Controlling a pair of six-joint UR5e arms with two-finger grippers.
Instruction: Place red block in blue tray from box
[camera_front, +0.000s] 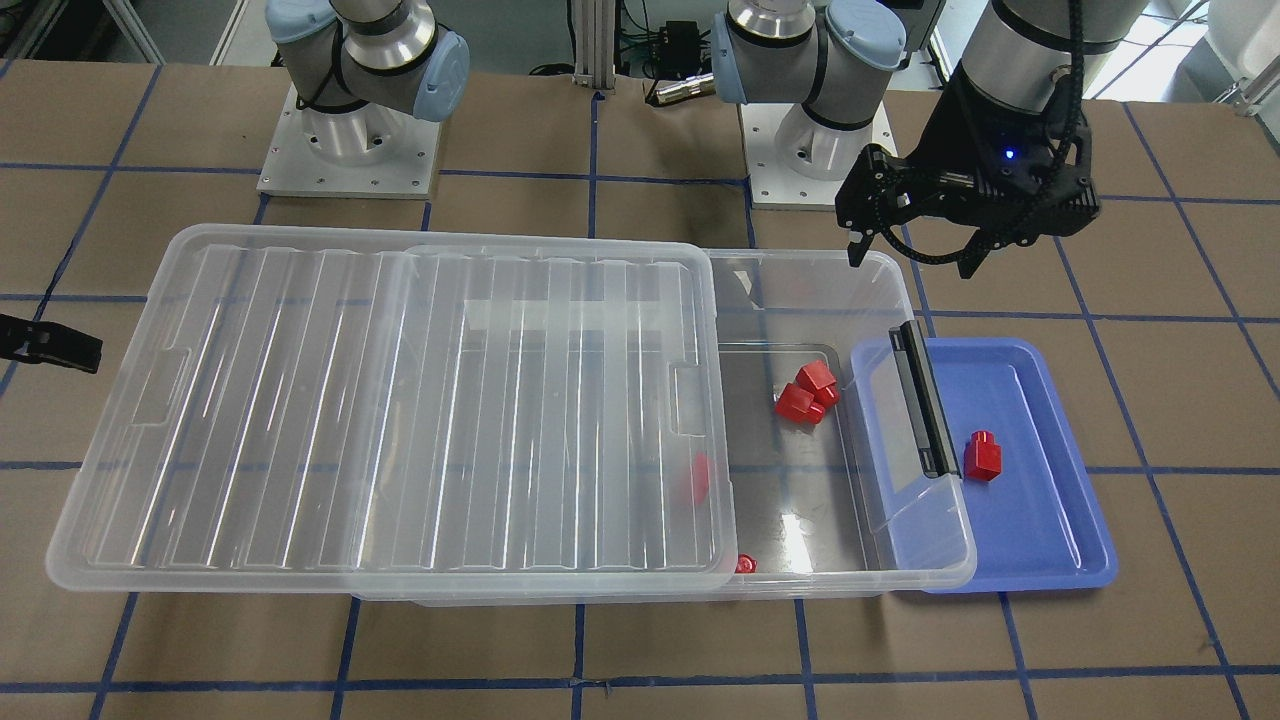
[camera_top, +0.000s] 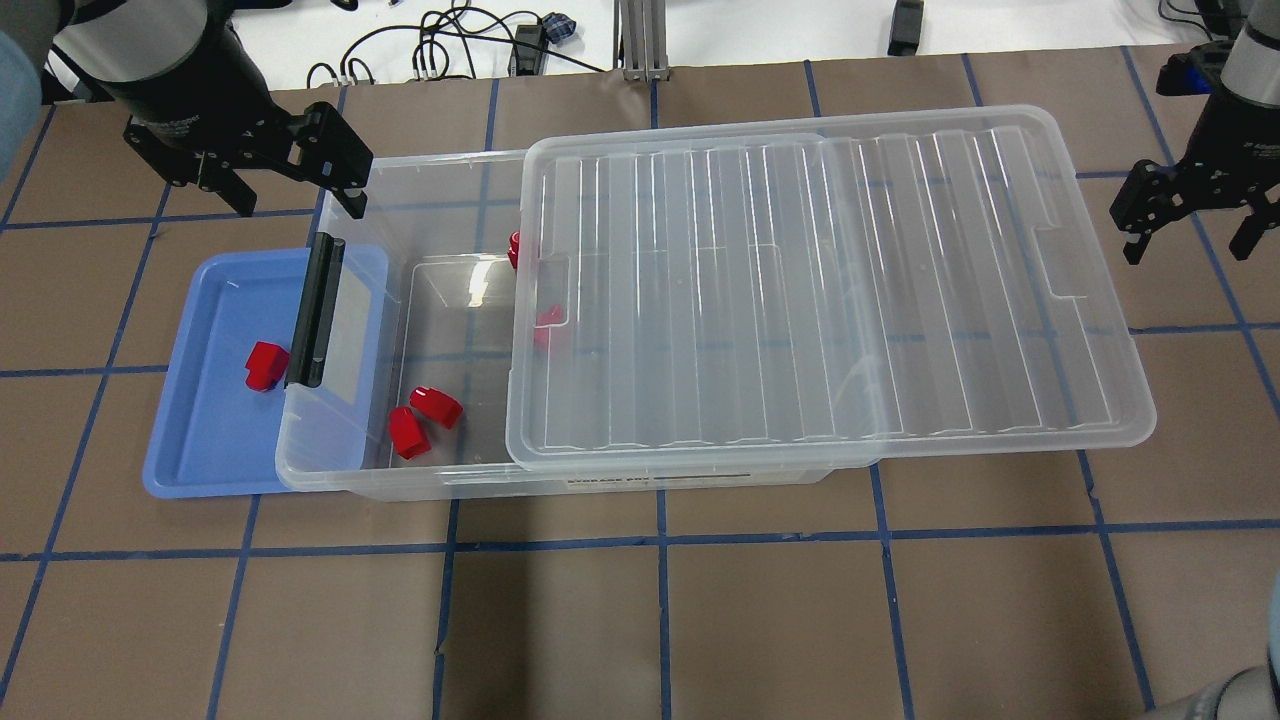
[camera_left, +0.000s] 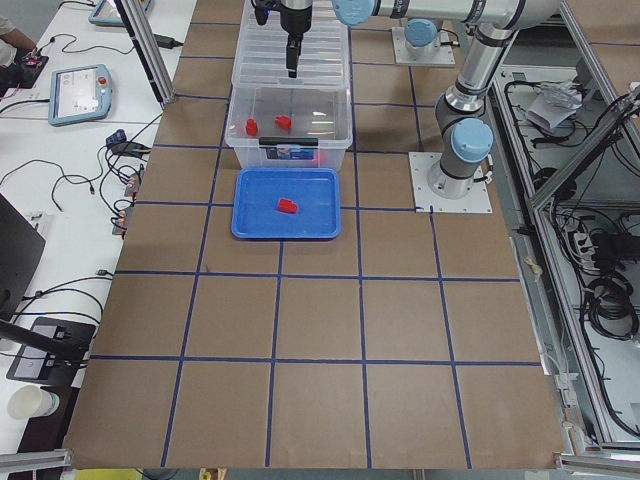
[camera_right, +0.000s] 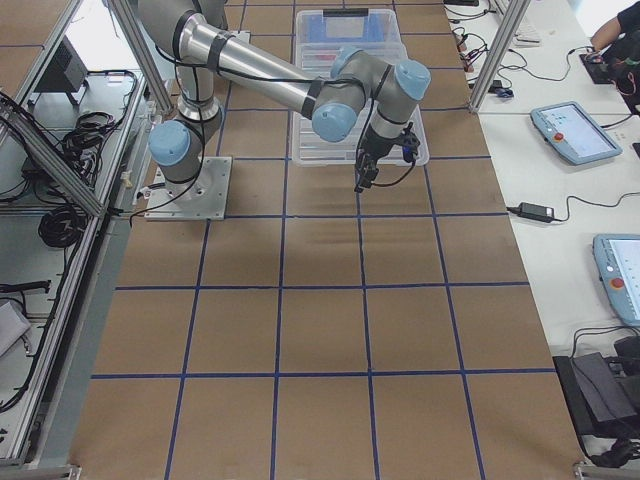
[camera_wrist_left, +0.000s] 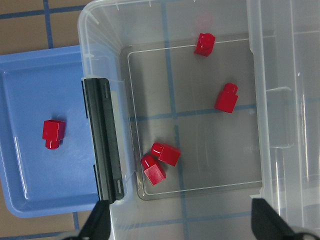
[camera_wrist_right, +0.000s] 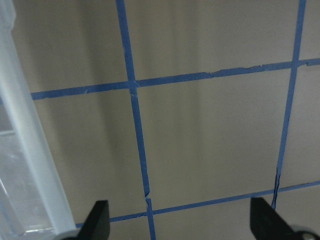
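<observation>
Brown worktop with a grid of blue tape lines carries everything. One red block lies on its side on the floor of the blue tray, about in the middle and a little closer to the side where the box stands. It touches no rim.

The blue tray lies just beside the left end of the box. From overhead, the rim of the box and its black latch handle reach over the edge of the tray. The clear lid sits offset to the right. It covers most of the box and sticks out past its right end, so only the left part is open.

Four other blocks are inside the box. A touching pair lies in the open part, on the side near the robot. Two single ones lie apart from it, toward the far side, at the edge of the lid.

The left gripper hangs high over the open left end of the box. Its fingers are wide apart and hold nothing. The right gripper hangs beyond the right end of the lid, over bare worktop. Its fingers are also apart, with nothing between them.
</observation>
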